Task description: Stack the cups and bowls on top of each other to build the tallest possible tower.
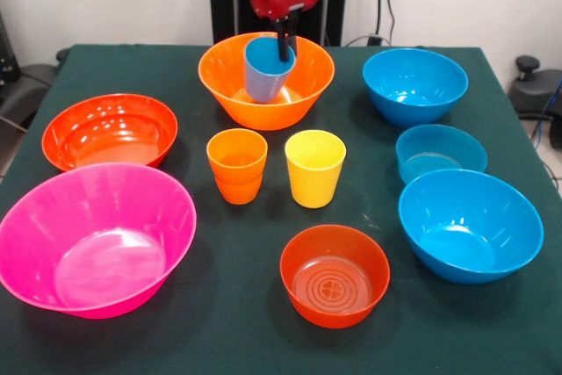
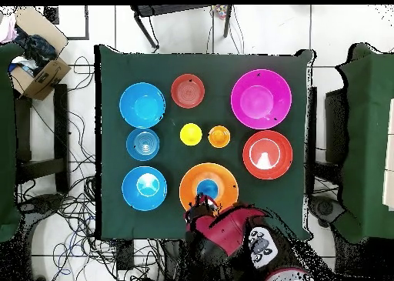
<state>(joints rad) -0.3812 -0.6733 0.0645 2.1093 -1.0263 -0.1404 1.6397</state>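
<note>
Front view: fingers (image 1: 284,48) clamp the blue cup's (image 1: 265,72) far rim, cup tilted inside the big orange bowl (image 1: 226,85); arm comes straight down.

Bright, even overhead light; soft glare on the glossy bowls (image 1: 97,248), faint shadows beneath.

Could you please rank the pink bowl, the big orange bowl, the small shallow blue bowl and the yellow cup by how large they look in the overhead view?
1. pink bowl
2. big orange bowl, slightly smaller, its rim partly under the arm
3. small shallow blue bowl
4. yellow cup
</note>
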